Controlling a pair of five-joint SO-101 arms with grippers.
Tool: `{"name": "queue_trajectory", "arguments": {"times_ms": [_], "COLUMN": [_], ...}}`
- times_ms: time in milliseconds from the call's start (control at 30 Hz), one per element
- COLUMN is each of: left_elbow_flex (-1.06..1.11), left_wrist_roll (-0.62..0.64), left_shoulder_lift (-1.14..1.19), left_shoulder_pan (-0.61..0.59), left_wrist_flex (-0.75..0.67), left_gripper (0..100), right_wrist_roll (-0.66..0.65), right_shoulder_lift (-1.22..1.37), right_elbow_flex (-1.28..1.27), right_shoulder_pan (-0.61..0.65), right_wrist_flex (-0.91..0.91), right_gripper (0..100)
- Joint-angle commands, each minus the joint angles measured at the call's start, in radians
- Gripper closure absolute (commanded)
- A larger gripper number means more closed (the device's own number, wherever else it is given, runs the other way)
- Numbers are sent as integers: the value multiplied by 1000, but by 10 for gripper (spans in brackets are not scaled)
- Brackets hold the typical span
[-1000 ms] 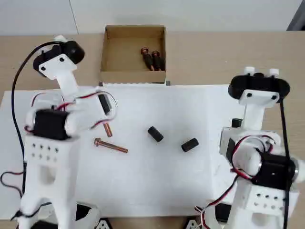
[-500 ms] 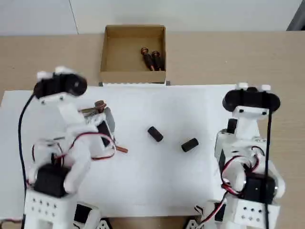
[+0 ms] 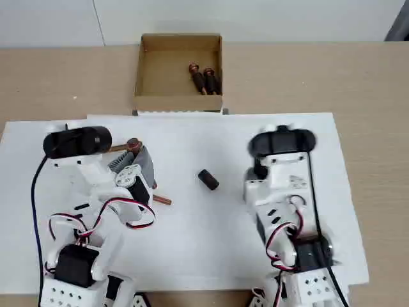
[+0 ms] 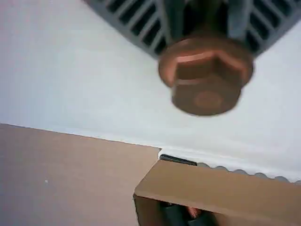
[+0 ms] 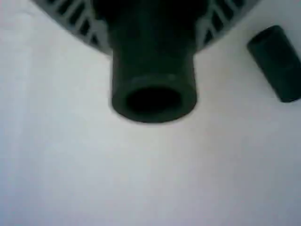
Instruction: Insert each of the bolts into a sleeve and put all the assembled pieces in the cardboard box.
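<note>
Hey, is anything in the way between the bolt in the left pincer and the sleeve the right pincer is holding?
Only a loose sleeve, lying on the white sheet between the two arms. The held bolt and the held sleeve may pass above it; height cannot be judged.

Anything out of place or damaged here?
Nothing stands out. The left gripper holds a bolt, the right gripper a sleeve; two spare sleeves and two more bolts lie on the paper, two assembled pieces in the cardboard box.
</note>
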State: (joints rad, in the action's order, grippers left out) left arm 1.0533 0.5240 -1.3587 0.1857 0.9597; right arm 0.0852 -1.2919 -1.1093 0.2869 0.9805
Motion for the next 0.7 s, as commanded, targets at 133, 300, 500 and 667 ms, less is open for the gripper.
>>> {"name": "queue_trajectory", "arguments": {"times_ms": [133, 300, 500, 667], "left_elbow_flex": [134, 193, 240, 259], "left_wrist_roll": [-2, 87, 114, 158], "left_shoulder_lift": [-137, -295, -457, -459], "left_shoulder_pan": [41, 106, 167, 166], "left_wrist_flex": [-137, -141, -143, -186], "left_gripper": [995, 995, 995, 995], "right_wrist_roll": [9, 9, 9, 8], "right_shoulder_lift": [-15, -16, -16, -16], "right_elbow_flex": [-35, -35, -35, -46], "right_shoulder_pan": [232, 344, 404, 463], "right_wrist_flex": [-116, -114, -114, -150], "right_gripper": [995, 995, 995, 995]}}
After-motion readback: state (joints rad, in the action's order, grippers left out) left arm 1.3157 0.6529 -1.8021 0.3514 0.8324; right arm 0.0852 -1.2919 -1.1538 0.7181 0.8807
